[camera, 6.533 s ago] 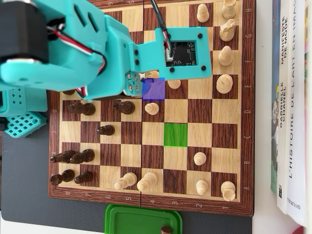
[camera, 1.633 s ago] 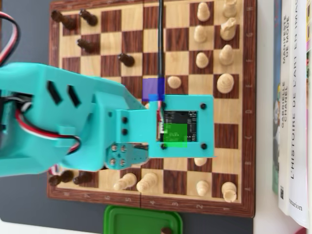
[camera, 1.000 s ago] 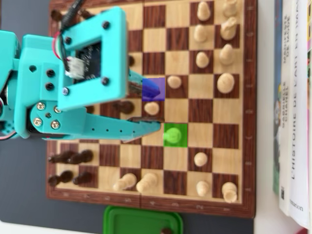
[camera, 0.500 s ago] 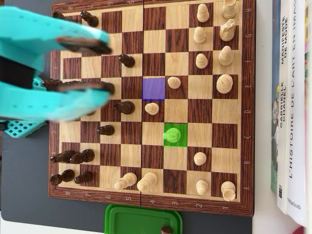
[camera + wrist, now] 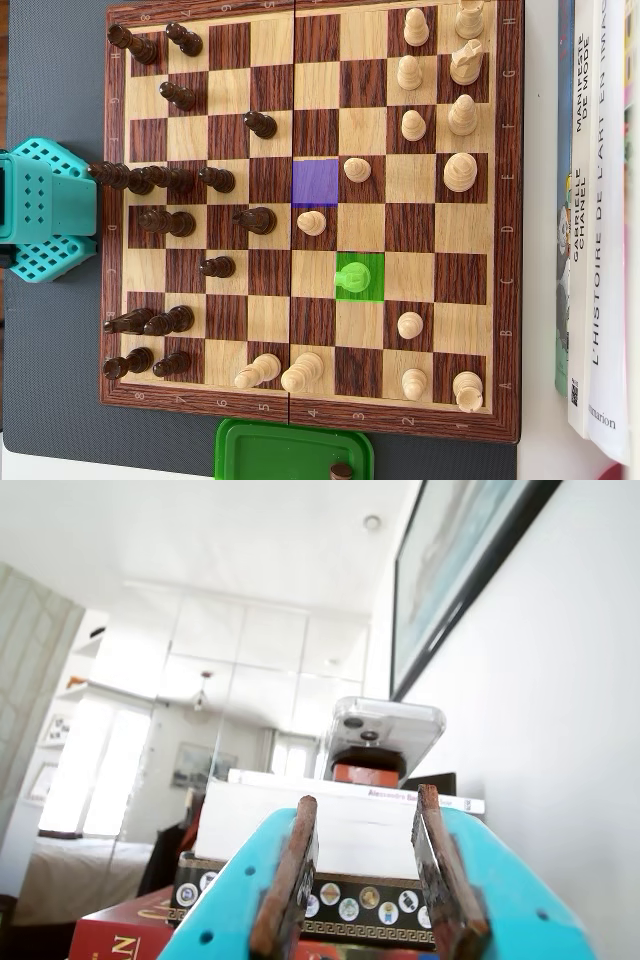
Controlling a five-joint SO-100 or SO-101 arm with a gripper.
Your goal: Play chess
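Empty jaws apart, raised, arm [image 5: 40, 210] retracted

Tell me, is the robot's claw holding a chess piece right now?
No. In the wrist view the gripper is open with nothing between its fingers. The light pawn stands on the green square of the chessboard.

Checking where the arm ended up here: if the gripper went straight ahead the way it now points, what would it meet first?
In the wrist view the gripper is open, empty, aimed away from the board. Straight ahead is the white book in a stack, with a phone above. Depth is unclear; nothing shows in between.
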